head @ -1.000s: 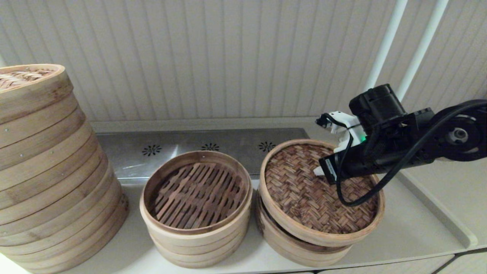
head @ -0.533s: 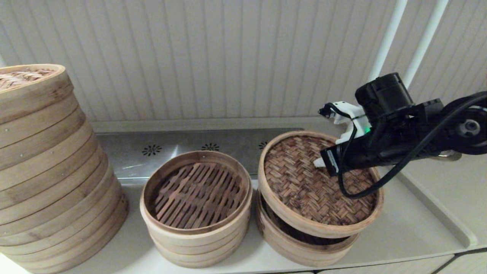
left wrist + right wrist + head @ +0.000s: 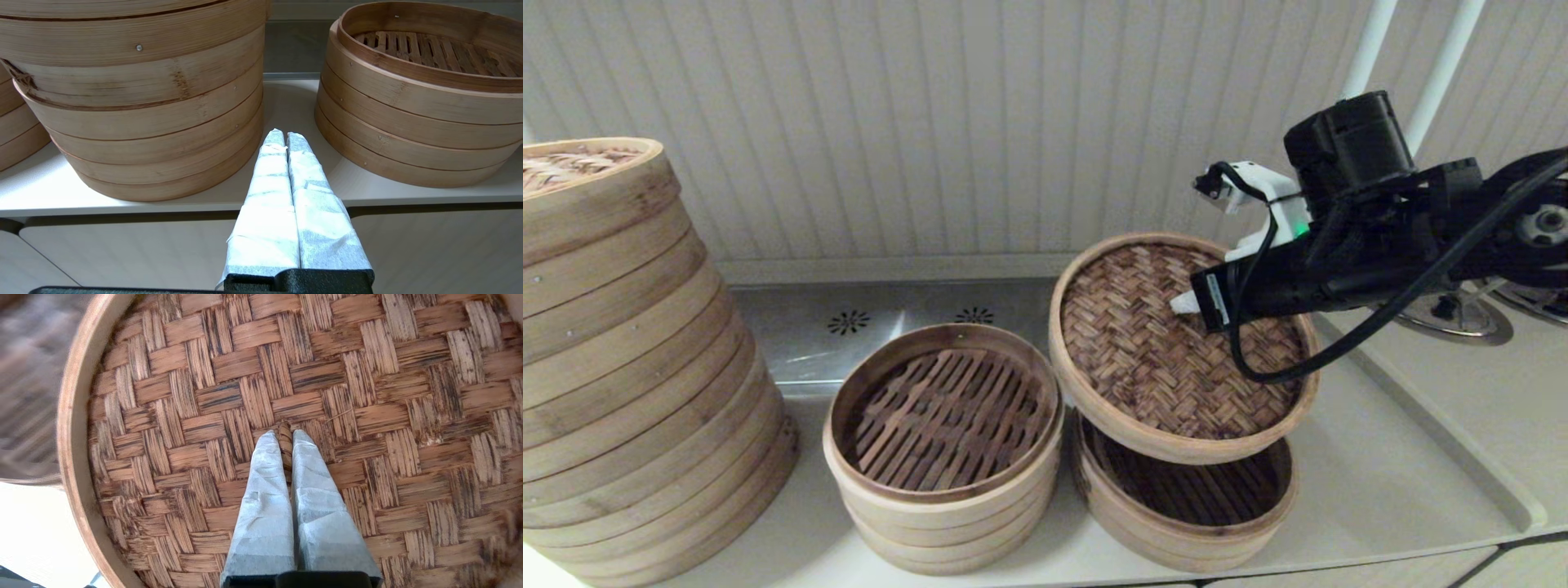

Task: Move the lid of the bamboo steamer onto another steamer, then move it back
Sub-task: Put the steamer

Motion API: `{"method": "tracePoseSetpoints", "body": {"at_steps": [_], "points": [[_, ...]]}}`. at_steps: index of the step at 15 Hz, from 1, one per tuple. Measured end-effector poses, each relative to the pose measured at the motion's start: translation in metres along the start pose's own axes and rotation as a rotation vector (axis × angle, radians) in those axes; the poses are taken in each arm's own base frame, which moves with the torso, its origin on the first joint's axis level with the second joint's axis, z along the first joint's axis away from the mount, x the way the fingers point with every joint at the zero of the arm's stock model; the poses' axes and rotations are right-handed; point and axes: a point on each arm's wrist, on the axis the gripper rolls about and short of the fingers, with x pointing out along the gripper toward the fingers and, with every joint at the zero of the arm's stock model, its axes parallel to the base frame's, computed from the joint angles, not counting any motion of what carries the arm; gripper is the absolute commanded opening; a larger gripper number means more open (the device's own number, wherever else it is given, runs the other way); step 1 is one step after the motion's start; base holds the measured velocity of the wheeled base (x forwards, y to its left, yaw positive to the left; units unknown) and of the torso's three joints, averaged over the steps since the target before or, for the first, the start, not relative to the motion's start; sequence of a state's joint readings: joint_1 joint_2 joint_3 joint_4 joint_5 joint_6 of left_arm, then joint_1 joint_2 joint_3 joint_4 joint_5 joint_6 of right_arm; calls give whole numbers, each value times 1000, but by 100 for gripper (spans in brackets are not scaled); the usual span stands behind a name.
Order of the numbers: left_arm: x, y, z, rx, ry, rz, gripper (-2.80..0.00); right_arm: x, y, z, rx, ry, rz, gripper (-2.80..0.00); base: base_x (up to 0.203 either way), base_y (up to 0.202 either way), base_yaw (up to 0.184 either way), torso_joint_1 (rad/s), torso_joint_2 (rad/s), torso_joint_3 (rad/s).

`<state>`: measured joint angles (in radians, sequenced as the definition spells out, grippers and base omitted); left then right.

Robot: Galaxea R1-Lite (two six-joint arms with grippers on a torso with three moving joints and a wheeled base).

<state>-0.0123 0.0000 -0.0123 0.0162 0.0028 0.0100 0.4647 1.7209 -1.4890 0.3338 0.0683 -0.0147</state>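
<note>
Over the counter: the bamboo steamer lid [image 3: 1176, 351] hangs tilted in the air, clear above the shallow steamer [image 3: 1184, 510] on the right.
Lid make: round, pale bamboo rim band, reddish-brown herringbone weave, coarse and streaky up close [image 3: 286, 375].
Right gripper [image 3: 285, 437]: its two wrapped fingers [image 3: 261, 490] are pinched nearly together on a raised strip of the weave at the lid's middle, carrying the lid.
Shallow steamer: one tier, pale rim, very dark slatted floor, now uncovered.
Middle steamer [image 3: 943, 449]: several tiers, lighter brown parallel slats, open top, just beside the shallow one.
Tall stack [image 3: 629, 367]: much taller, many pale banded tiers, capped with a straw-coloured woven lid [image 3: 564, 163].
Count: four steamer stacks, two lids in sight.
Counter [image 3: 1380, 490]: smooth, off-white, with a steel strip [image 3: 907, 314] pierced by flower-shaped vents behind.
Left gripper [image 3: 281, 139]: parked low at the counter's front edge between the tall stack [image 3: 143, 102] and the middle steamer [image 3: 408, 102], fingers pressed together on nothing.
</note>
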Motion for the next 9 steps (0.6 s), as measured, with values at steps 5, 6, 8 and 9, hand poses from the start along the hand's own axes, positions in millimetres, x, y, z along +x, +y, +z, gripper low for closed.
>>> {"method": "tracePoseSetpoints", "body": {"at_steps": [5, 6, 8, 9], "points": [[0, 0, 0, -1, 0, 0, -280, 9, 12, 21, -23, -60, 125, -280, 0, 0, 0, 0, 0, 0], [0, 0, 0, -1, 0, 0, -280, 12, 14, 26, -29, -74, 146, -280, 0, 0, 0, 0, 0, 0], [0, 0, 0, -1, 0, 0, -280, 18, 23, 34, -43, -85, 184, -280, 0, 0, 0, 0, 0, 0], [0, 0, 0, -1, 0, 0, -280, 23, 29, 37, -54, -88, 206, -280, 0, 0, 0, 0, 0, 0]]}}
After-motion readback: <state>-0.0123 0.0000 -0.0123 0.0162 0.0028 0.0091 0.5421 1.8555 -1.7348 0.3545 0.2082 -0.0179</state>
